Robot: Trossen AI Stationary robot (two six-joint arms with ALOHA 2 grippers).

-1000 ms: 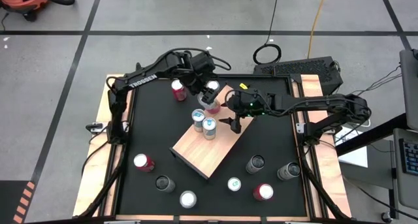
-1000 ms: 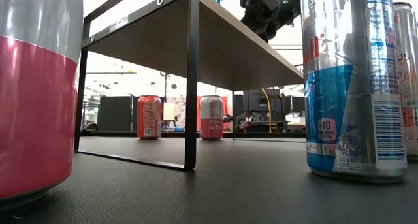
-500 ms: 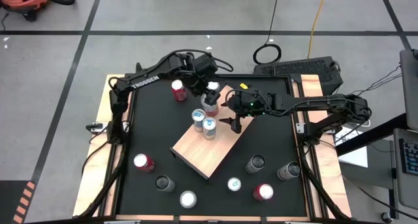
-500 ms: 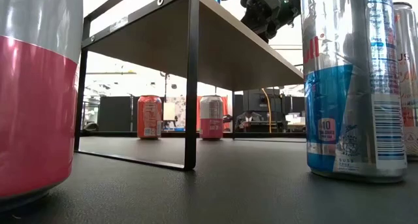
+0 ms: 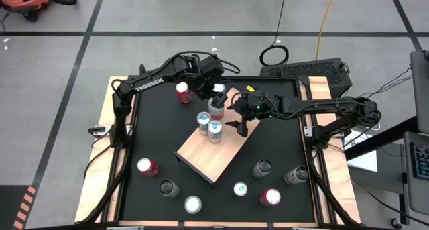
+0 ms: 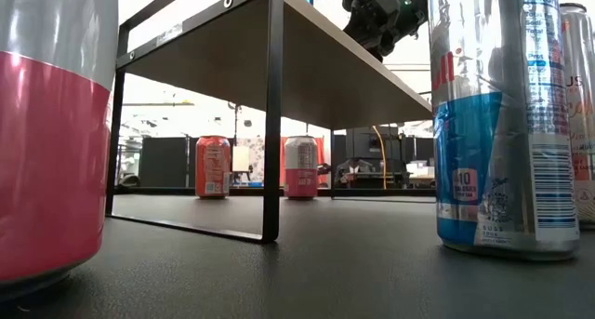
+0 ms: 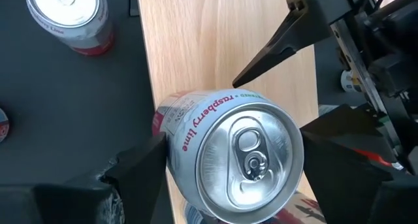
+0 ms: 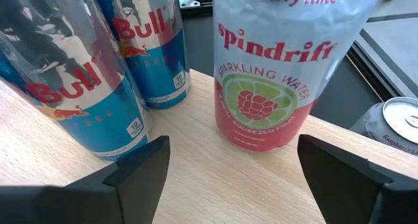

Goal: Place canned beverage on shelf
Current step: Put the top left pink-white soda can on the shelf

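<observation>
Standing upright on the shelf (image 5: 221, 146), long axis vertical and tab end up: raspberry-lime can (image 7: 232, 152), directly beneath the left gripper (image 7: 228, 178), between its spread fingers. Just beyond, over the board, right gripper (image 5: 239, 127), fingers likewise apart.

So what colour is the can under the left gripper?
Spindrift can: white top, red base, clearest in right wrist view.

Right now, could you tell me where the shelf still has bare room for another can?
The shelf is bare across its near half, toward the front edge. Its far end is crowded: two Red Bull cans, the Spindrift can, and both the left end effector and right end effector.
</observation>
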